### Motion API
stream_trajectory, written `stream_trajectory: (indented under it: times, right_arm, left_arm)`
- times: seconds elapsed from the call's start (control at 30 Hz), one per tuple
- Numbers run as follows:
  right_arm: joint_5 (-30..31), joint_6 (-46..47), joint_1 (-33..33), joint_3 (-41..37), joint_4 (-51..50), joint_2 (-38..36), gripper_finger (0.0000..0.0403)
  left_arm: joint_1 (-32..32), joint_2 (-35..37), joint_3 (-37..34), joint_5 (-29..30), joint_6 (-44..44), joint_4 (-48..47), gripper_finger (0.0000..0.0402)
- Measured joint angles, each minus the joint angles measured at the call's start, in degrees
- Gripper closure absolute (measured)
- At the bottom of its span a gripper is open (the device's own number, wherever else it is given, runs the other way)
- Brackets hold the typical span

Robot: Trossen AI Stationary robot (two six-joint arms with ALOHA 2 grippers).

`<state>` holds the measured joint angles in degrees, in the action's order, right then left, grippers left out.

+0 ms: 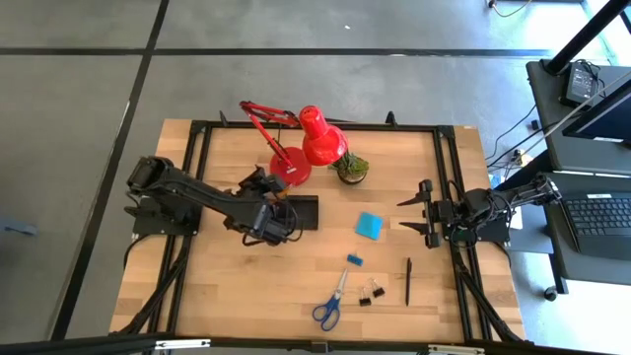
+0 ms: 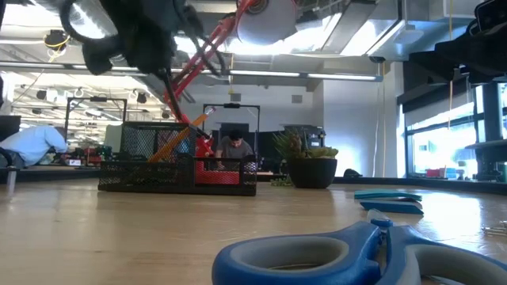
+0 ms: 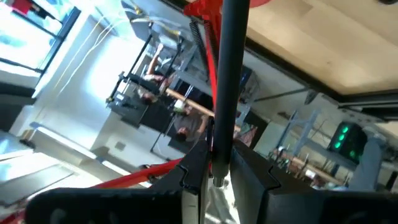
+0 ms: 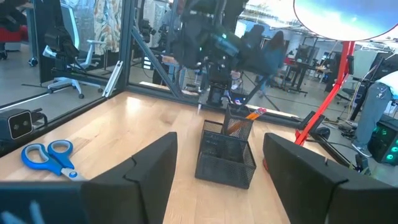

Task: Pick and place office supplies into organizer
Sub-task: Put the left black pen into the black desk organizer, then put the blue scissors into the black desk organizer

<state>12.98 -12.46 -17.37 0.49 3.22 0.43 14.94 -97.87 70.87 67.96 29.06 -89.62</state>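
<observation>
My left gripper [image 1: 268,223] hovers over the black mesh organizer [image 1: 301,212] and is shut on a black pen [image 3: 227,93]. In the low view the pen [image 2: 173,95] slants down from the gripper [image 2: 146,43] toward the organizer [image 2: 178,162], where an orange pencil [image 2: 178,141] leans in a tall slot. My right gripper [image 1: 406,217] waits open near the table's right edge, facing the organizer [image 4: 227,152]. A blue note pad [image 1: 370,225], a small blue eraser [image 1: 354,259], blue-handled scissors [image 1: 330,301], binder clips [image 1: 372,293] and a second black pen [image 1: 408,281] lie flat on the table. My left gripper pinches the black pen's shaft [image 3: 219,158] between its two fingers [image 3: 193,168]. The long part of the pen runs on past the fingertips. The pen is lifted clear and hangs slanted below the gripper, over the organizer.
A red desk lamp [image 1: 296,148] stands just behind the organizer, its arm and shade close over my left gripper. A small potted plant [image 1: 352,168] sits to the lamp's right. People sit in the room beyond the table [image 2: 234,146]. Bare wood lies at the near left [image 1: 197,286].
</observation>
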Motion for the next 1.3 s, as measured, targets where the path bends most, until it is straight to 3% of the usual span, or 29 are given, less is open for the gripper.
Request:
stream_trajectory:
  times: [0.3,0.53,0.7,1.3]
  right_arm:
    - [0.0,0.1,0.0,0.0,0.0,0.0,0.0161]
    - [0.0,0.0,0.0,0.0,0.0,0.0,0.0161]
    - [0.0,0.0,0.0,0.0,0.0,0.0,0.0161]
    - [0.0,0.0,0.0,0.0,0.0,0.0,0.0161]
  left_arm:
    - [-0.9,-5.5,-1.2,2.0,-2.3,-0.2,0.0354]
    - [0.1,-7.9,-1.2,-0.2,-3.4,-0.3,0.0351]
    - [0.5,-8.3,-1.2,-2.6,-3.4,-0.1,0.0341]
    - [0.5,-8.3,-1.2,-2.4,-5.9,-0.4,0.0318]
